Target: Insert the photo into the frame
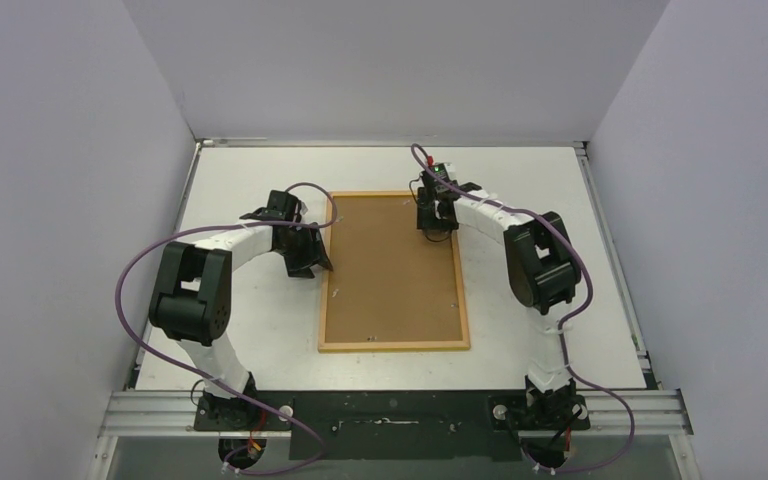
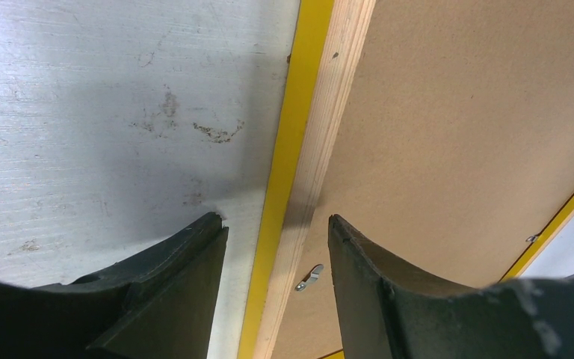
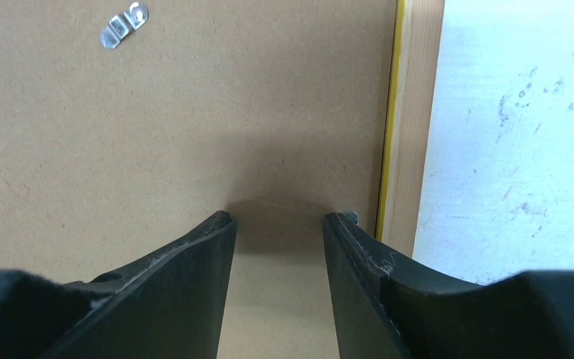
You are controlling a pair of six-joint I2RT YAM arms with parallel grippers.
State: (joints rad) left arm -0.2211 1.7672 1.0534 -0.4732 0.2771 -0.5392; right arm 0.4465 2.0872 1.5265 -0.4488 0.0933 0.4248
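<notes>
Centred on the grey-walled white counter (image 1: 270, 335), the yellow-edged wooden frame (image 1: 394, 346) lies back up; left fingers (image 2: 187, 269) straddle its left rail, parted, right fingers (image 3: 187, 269) parted over its brown backing board (image 1: 390, 280).

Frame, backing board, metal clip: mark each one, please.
the frame (image 1: 393, 346), top external view, its near wooden edge.
the backing board (image 1: 390, 270), top external view, its bare brown middle.
the metal clip (image 3: 123, 28), right wrist view, the clip's middle.

The top camera overlooks the table (image 1: 250, 330). Both wrist cameras face down, close; all views share the frame (image 1: 394, 347).
</notes>
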